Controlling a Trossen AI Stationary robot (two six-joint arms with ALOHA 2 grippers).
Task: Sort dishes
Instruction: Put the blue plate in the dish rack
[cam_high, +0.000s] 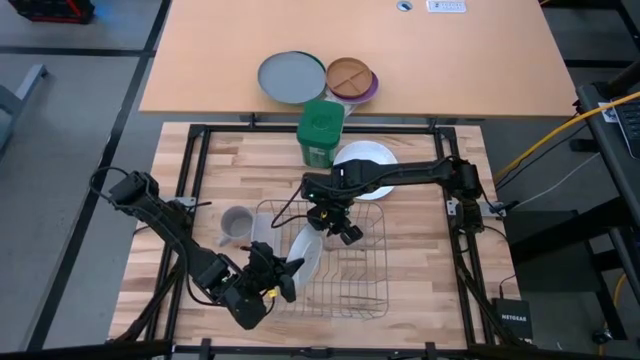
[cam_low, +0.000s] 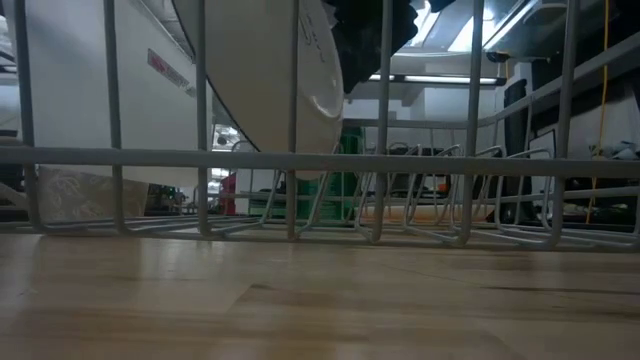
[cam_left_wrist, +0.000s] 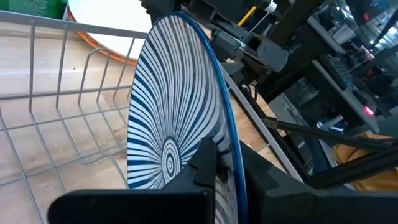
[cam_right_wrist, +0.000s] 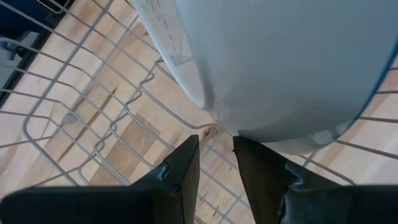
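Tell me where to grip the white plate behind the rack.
Take the white plate by its rim, one finger over, one under: it lies flat on the orange-red plate, so only the edge gives purchase. Probably come from its far right; the green container stands at its left, the rack at its near edge.

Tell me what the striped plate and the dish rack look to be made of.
The blue-and-white striped plate, held on edge by the left gripper, looks like glazed ceramic, possibly melamine: smooth face, crisp printed lines, thin blue rim. The dish rack looks like metal wire with a pale, possibly coated finish: thin bent rods joined in a grid.
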